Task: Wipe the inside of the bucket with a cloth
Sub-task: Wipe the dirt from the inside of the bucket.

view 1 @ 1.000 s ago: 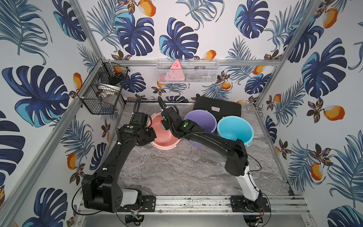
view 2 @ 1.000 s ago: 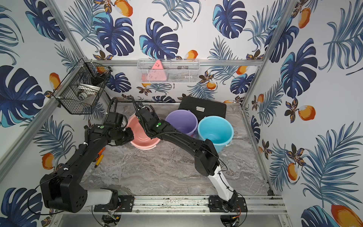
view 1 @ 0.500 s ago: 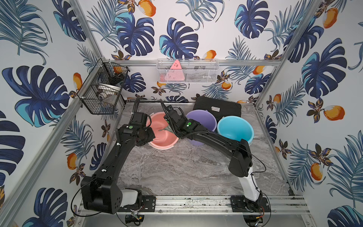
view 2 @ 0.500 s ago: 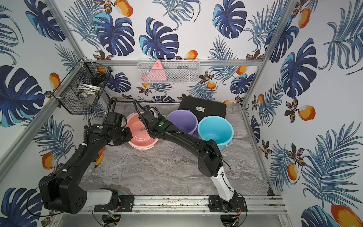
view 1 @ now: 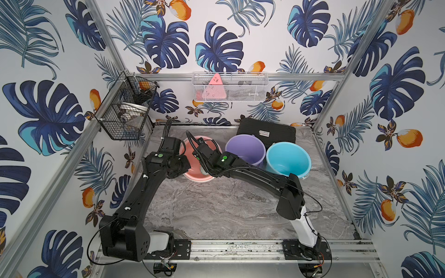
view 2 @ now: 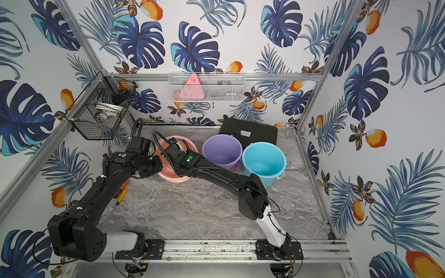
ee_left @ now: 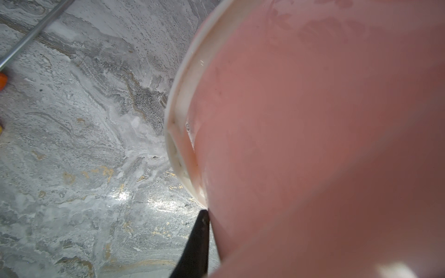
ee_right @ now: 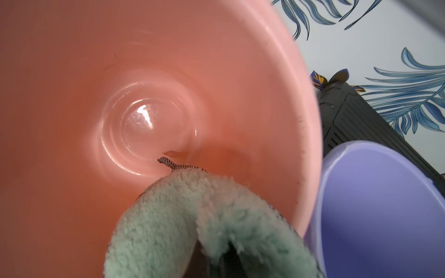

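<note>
The pink bucket [view 1: 192,174] [view 2: 172,177] stands tilted at the table's back left. My left gripper [view 1: 183,164] [view 2: 157,166] is shut on its rim. In the left wrist view one black finger [ee_left: 197,240] lies against the outside of the bucket wall [ee_left: 313,120], and the other finger is hidden. My right gripper [view 1: 201,166] reaches into the bucket, shut on the pale green cloth [ee_right: 192,216]. The cloth [view 1: 204,170] is high in the bucket, near the rim, and hides the fingers.
A purple bucket [view 1: 245,149] and a blue bucket [view 1: 287,158] stand right of the pink one, the purple one close beside it. A black case [view 1: 267,131] lies behind them. Wire baskets [view 1: 125,115] [view 1: 228,86] hang on the walls. An orange-handled tool [view 2: 121,190] lies at the left.
My right gripper has shifted a little inside the pink bucket with the cloth, now drawn back toward the near wall. The left arm and the bucket have hardly moved.
</note>
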You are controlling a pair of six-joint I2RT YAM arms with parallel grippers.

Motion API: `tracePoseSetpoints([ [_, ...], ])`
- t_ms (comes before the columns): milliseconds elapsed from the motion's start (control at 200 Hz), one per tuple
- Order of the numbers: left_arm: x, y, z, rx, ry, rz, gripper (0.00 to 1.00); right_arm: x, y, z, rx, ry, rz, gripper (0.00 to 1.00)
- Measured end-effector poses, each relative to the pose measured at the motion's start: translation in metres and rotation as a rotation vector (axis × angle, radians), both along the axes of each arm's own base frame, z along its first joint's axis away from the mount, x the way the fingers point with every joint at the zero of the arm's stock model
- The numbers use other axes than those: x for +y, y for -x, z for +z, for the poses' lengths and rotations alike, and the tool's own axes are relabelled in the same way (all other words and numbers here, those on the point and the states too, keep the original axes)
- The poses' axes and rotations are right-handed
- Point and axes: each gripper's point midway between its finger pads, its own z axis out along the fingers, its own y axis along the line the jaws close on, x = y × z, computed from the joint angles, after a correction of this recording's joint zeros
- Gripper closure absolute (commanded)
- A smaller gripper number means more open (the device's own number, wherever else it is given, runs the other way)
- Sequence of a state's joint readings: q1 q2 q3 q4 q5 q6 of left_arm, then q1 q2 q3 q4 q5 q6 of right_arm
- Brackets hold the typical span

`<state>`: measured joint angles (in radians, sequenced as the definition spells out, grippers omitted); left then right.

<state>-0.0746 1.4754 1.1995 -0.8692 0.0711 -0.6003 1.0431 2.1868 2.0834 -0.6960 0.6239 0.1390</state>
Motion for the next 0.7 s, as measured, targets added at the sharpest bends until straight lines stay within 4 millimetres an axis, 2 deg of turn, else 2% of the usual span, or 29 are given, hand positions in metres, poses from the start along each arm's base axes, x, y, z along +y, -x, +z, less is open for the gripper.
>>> tracePoseSetpoints([
  [185, 0.0, -0.001, 0.004, -0.012, 0.001, 0.0, 1.0, -0.01, -0.006, -0.011, 0.004, 0.034, -0.046, 1.0],
  [365, -0.001, 0.0, 0.004, -0.006, 0.001, -0.004, 1.0, -0.018, 0.001, -0.025, 0.058, 0.051, -0.065, 1.0],
  [530, -0.002, 0.0, 0.002, 0.007, 0.003, -0.005, 1.0, -0.013, 0.028, -0.033, 0.169, -0.01, -0.03, 1.0],
  [696, -0.001, -0.003, 0.003, 0.01, 0.0, -0.004, 1.0, 0.008, 0.064, -0.03, 0.278, -0.107, 0.047, 1.0],
])
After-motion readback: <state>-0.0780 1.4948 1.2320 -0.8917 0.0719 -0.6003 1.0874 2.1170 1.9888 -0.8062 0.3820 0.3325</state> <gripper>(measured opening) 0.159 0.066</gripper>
